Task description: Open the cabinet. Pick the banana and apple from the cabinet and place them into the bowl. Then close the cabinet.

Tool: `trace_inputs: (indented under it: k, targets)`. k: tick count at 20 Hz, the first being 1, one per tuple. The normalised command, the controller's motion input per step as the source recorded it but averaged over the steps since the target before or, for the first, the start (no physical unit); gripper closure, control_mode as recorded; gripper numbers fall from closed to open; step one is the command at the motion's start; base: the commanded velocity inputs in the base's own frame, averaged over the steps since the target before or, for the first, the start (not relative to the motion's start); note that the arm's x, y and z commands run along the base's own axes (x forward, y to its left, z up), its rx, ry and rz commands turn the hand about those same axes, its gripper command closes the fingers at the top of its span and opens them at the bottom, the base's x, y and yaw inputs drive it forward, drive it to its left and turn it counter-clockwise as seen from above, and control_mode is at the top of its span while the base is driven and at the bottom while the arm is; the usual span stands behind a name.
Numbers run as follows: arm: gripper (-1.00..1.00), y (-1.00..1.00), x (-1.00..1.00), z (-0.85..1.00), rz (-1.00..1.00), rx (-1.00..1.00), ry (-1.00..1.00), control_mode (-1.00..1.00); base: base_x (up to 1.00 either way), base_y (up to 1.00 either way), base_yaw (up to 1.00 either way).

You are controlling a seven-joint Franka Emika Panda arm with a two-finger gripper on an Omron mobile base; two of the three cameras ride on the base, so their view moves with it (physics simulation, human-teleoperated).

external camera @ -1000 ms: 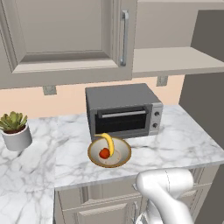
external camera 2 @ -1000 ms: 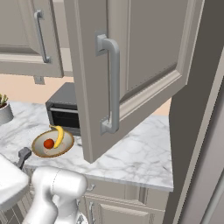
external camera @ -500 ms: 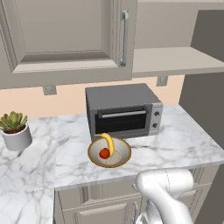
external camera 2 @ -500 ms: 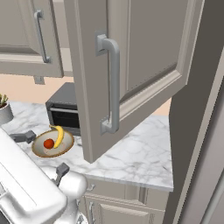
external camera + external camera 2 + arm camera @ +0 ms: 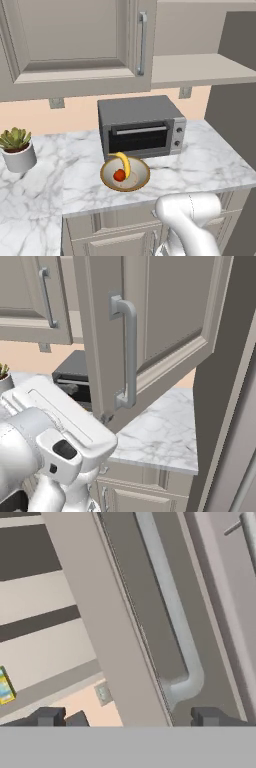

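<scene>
The cabinet's left door is shut, while its right door stands swung out toward me, baring the shelf. On the counter sits the bowl, and in it lie the banana and the apple. My gripper is open and holds nothing. Its fingertips straddle the open door's edge, just below the lower end of the grey bar handle. In the right base view the gripper is raised at the door's lower corner, beneath the handle.
A grey toaster oven stands behind the bowl. A potted plant sits at the counter's left. A yellow multicoloured carton shows on the shelf inside the cabinet. A tall dark panel closes off the right side.
My arm has swung up in the right base view, lifting the open hand to the open door's lower corner and covering the bowl there. Nothing on the counter has moved.
</scene>
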Motion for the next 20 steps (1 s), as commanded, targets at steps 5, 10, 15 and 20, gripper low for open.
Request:
trace_inputs:
  k: [5,10,15,20]
  targets:
    - [-1.0,-0.69,0.87,-0.18,0.21,0.03,0.0,-1.0,0.0,0.0,0.0]
    - [-1.0,-0.25,1.0,-0.46,0.32,0.0,0.0,-1.0,0.0,0.0,0.0]
    - [-1.0,0.63,1.0,-0.66,0.22,0.0,-0.07,-1.0,0.0,0.0,0.0]
    - [-1.0,0.63,1.0,-0.56,0.14,0.01,-0.06,-1.0,0.0,0.0,0.0]
